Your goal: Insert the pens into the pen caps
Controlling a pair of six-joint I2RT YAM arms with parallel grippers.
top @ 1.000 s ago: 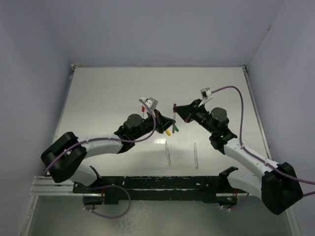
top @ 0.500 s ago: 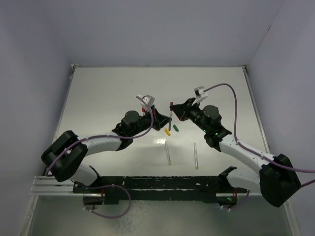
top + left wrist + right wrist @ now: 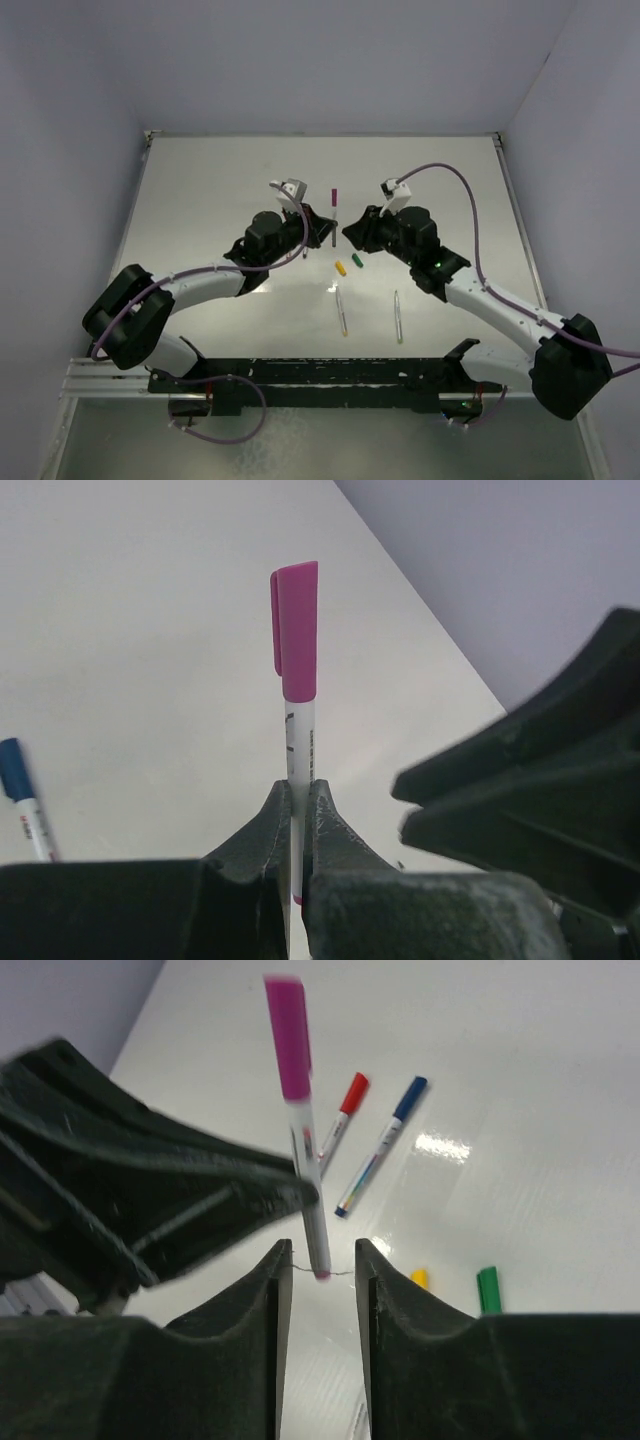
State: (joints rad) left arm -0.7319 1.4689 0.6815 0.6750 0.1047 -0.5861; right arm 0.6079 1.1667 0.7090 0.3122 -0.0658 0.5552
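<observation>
My left gripper (image 3: 326, 234) (image 3: 298, 786) is shut on a white pen (image 3: 300, 742) that wears the purple cap (image 3: 296, 628) and stands upright above the table. My right gripper (image 3: 349, 232) (image 3: 320, 1252) is open, with its jaws to the right of that pen's lower end (image 3: 312, 1210) and not touching it. The purple cap also shows in the top view (image 3: 334, 195) and the right wrist view (image 3: 288, 1040). The yellow cap (image 3: 340, 268) and green cap (image 3: 357, 260) lie loose just in front of the grippers. Two uncapped pens (image 3: 343, 312) (image 3: 398, 316) lie nearer the bases.
A red-capped pen (image 3: 342, 1118) and a blue-capped pen (image 3: 384, 1146) lie side by side on the table beneath the left gripper. The blue-capped one shows at the left of the left wrist view (image 3: 20, 792). White walls enclose the table.
My left gripper has moved left and toward the far side. The purple-capped pen now stands in my left gripper alone, and my right gripper's jaws have opened off it.
</observation>
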